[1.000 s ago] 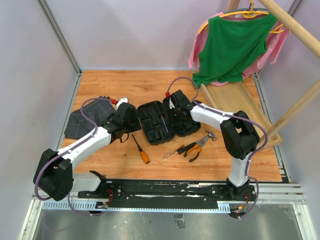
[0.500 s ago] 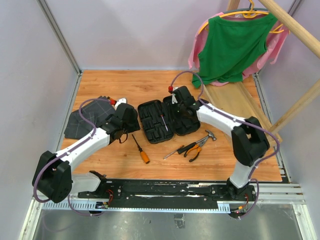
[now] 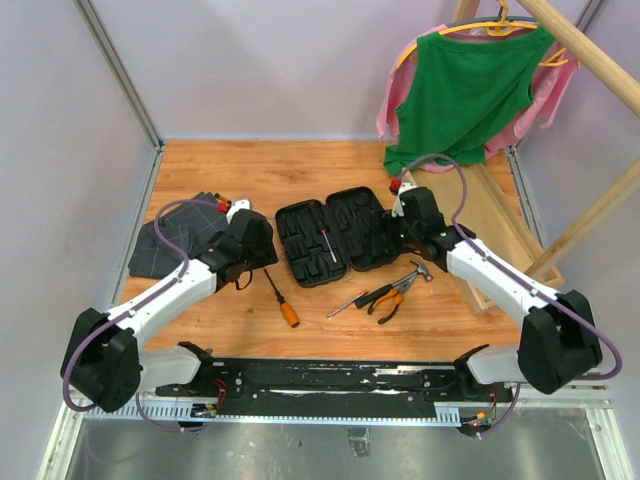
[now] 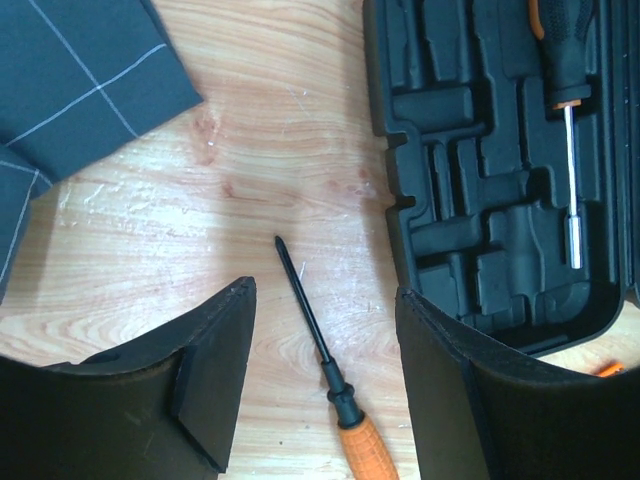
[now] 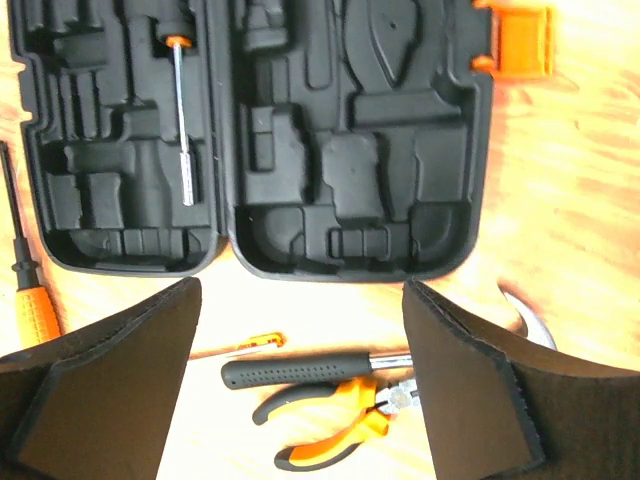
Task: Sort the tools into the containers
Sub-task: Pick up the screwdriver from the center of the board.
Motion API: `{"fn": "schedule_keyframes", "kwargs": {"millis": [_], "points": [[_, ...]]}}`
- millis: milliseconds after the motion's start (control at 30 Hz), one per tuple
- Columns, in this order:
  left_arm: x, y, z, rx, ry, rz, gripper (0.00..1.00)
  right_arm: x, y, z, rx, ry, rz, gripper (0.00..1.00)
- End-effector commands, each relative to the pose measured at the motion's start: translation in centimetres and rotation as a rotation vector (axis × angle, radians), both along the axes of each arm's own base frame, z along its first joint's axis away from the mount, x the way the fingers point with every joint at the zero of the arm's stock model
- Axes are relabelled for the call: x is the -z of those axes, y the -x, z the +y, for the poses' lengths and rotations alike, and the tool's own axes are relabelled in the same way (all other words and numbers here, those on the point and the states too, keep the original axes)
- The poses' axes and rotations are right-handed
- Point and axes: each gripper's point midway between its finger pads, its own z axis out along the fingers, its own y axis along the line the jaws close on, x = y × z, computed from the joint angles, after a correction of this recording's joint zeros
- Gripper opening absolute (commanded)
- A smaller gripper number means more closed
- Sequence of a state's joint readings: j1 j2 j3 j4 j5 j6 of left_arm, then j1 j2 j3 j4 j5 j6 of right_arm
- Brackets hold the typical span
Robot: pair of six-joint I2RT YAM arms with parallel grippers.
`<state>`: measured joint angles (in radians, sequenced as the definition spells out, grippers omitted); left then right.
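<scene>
Top external: high above the near edge, looking down and forward over the table [image 3: 300, 175].
Left wrist: close, down on loose screwdriver [image 4: 328, 362] and tool case [image 4: 480, 200] edge.
Right wrist: close, down over open tool case [image 5: 350, 150] and pliers [image 5: 365, 410].
Shared: tool case half with stowed screwdriver [image 4: 570, 160].

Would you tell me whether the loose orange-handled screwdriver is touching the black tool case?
Apart. The left wrist view shows a clear gap between the screwdriver and the tool case.
</scene>
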<state>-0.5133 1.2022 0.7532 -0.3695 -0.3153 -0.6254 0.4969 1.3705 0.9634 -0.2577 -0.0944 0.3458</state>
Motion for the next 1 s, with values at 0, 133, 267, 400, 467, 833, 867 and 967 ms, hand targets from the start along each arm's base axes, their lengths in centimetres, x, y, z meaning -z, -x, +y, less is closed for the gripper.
{"fn": "schedule_keyframes", "kwargs": {"millis": [0, 133, 267, 400, 467, 833, 867, 967], "points": [[0.7, 0.7, 0.9, -0.024, -0.027, 0.026, 0.62, 0.8, 1.7, -1.9, 0.069, -0.05, 0.034, 0.83], [1.6, 1.7, -0.1, -0.019, -0.004, 0.054, 0.62, 1.8, 3.3, -2.9, 0.102, -0.057, 0.043, 0.83], [3.0, 3.2, -1.4, -0.015, 0.025, 0.098, 0.59, 2.9, 4.5, -3.8, 0.132, -0.05, 0.056, 0.84], [4.5, 5.1, -2.6, -0.009, 0.046, 0.143, 0.58, 3.8, 5.3, -4.2, 0.13, -0.042, 0.076, 0.84], [5.1, 5.9, -3.0, -0.014, 0.046, 0.161, 0.57, 4.5, 5.7, -4.4, 0.127, -0.029, 0.09, 0.85], [7.5, 8.1, -3.9, -0.055, 0.026, 0.228, 0.55, 5.6, 6.5, -4.2, 0.11, -0.038, 0.117, 0.85], [7.6, 7.9, -4.0, -0.057, 0.018, 0.227, 0.55, 5.7, 6.6, -4.3, 0.11, -0.038, 0.118, 0.85], [8.0, 7.8, -4.2, -0.057, -0.011, 0.23, 0.54, 5.7, 6.8, -4.3, 0.103, -0.041, 0.119, 0.85]]}}
